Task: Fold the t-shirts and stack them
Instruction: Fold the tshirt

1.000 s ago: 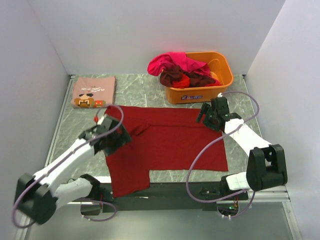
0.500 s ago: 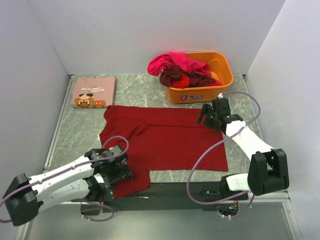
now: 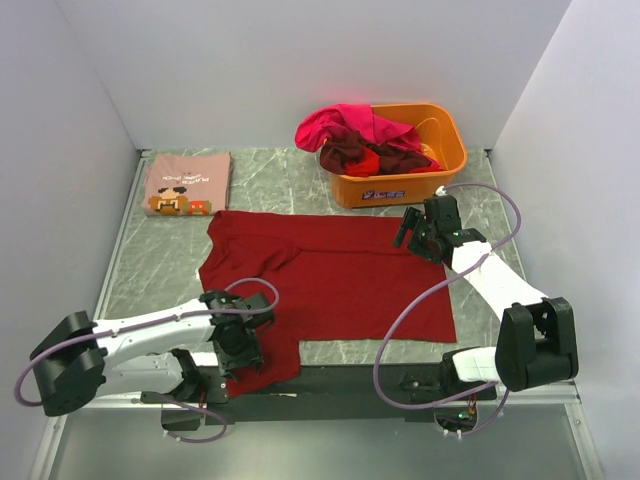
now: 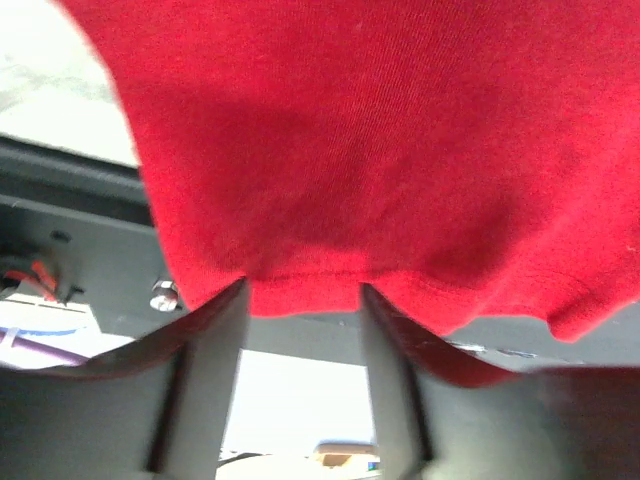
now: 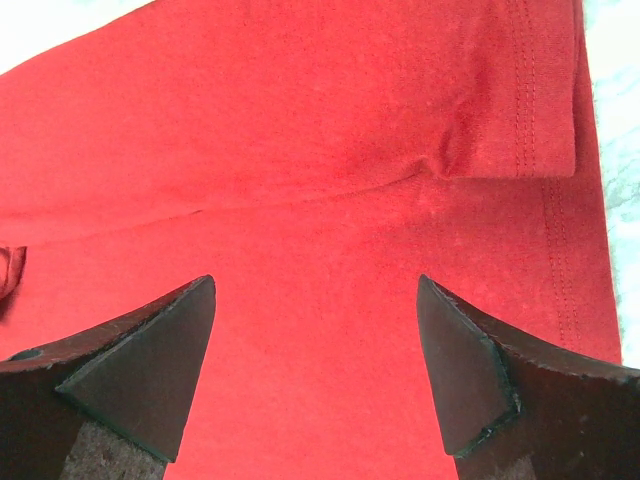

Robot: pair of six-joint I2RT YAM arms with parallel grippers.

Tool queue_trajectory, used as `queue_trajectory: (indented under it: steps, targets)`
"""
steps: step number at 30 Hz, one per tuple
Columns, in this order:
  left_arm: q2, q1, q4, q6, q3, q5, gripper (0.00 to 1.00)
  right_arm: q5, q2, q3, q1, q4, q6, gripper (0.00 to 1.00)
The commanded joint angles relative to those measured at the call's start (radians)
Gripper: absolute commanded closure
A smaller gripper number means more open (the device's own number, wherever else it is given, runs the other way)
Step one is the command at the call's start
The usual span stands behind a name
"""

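A plain dark red t-shirt [image 3: 340,280] lies spread flat on the marble table, and its lower left flap hangs over the front edge. My left gripper [image 3: 243,352] is at that flap. In the left wrist view the shirt's hem [image 4: 300,295] sits right at the tips of the half-narrowed jaws [image 4: 302,300], with daylight still showing between them. My right gripper [image 3: 415,232] hovers open over the shirt's far right corner, both fingers spread above the sleeve seam [image 5: 450,165]. A dusty pink t-shirt [image 3: 187,183] with a pixel-art print lies folded at the far left.
An orange tub [image 3: 452,140] at the back right holds a heap of magenta, maroon and red t-shirts [image 3: 355,135]. White walls close in the left, back and right sides. A dark rail [image 3: 340,378] runs along the table's front edge.
My left arm swung from the shirt's left sleeve down to the flap at the front edge, and its jaws narrowed around the hem. The right arm stayed put.
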Motion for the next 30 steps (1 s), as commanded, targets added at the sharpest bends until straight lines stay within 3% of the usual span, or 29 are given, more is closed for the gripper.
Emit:
queue_trajectory:
  steps: [1,9,13,14,15,22,30]
  targets:
    - [0.030,-0.016,0.077,0.023,-0.031,0.042,0.50,0.012,-0.009,-0.008,-0.006,0.005,-0.013,0.12]
    - [0.069,-0.042,0.095,0.021,-0.068,0.048,0.63,0.025,-0.024,-0.027,-0.008,-0.013,0.004,0.12]
    - [0.093,-0.053,0.101,0.024,-0.061,0.044,0.83,0.105,-0.082,-0.054,-0.012,-0.132,0.080,0.12]
    - [0.095,-0.056,0.097,0.021,-0.056,0.039,0.97,0.092,-0.102,-0.083,-0.015,-0.148,0.094,0.12]
    - [0.095,-0.057,0.092,0.023,-0.051,0.030,0.99,0.069,-0.125,-0.099,-0.018,-0.160,0.105,0.12]
    - [0.082,-0.057,0.055,0.046,0.004,-0.018,0.99,0.044,-0.294,-0.186,-0.034,-0.388,0.226,0.11]
    - [0.079,-0.059,0.052,0.075,0.051,-0.050,0.99,-0.056,-0.389,-0.269,-0.040,-0.536,0.318,0.12]
